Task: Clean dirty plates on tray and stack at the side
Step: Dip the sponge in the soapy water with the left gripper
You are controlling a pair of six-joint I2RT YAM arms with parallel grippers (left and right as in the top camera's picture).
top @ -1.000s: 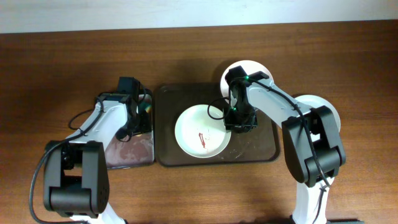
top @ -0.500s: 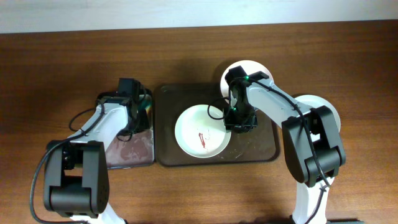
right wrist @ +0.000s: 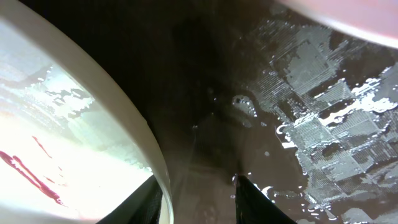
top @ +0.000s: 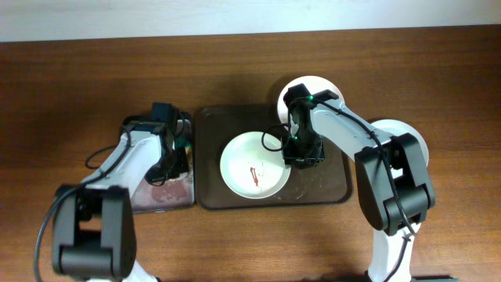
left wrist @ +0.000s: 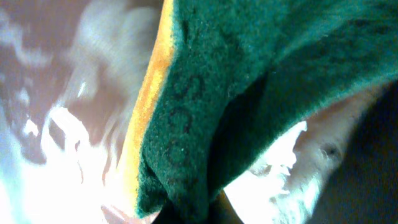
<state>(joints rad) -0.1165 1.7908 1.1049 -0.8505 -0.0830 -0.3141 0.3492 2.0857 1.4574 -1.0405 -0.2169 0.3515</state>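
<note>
Left wrist view is all green-and-yellow scouring sponge (left wrist: 217, 93): the left gripper (top: 174, 154), wide a second ago, has clamped shut on it over the grey metal tray (top: 160, 197). The right gripper (top: 301, 154) waits unmoved, jaws part-open and holding nothing, at the rim of the streaked white plate (top: 254, 166) on the brown tray (top: 329, 190). Wiping can probably start.

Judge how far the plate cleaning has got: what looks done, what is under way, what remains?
Looks done: a white plate overlaps the brown tray's far edge and another plate under the right arm lies off it. In hand: the left gripper is shut on a green sponge; the right gripper, open, straddles the rim of the streaked plate. Left: wiping its red streak, then stacking.
</note>
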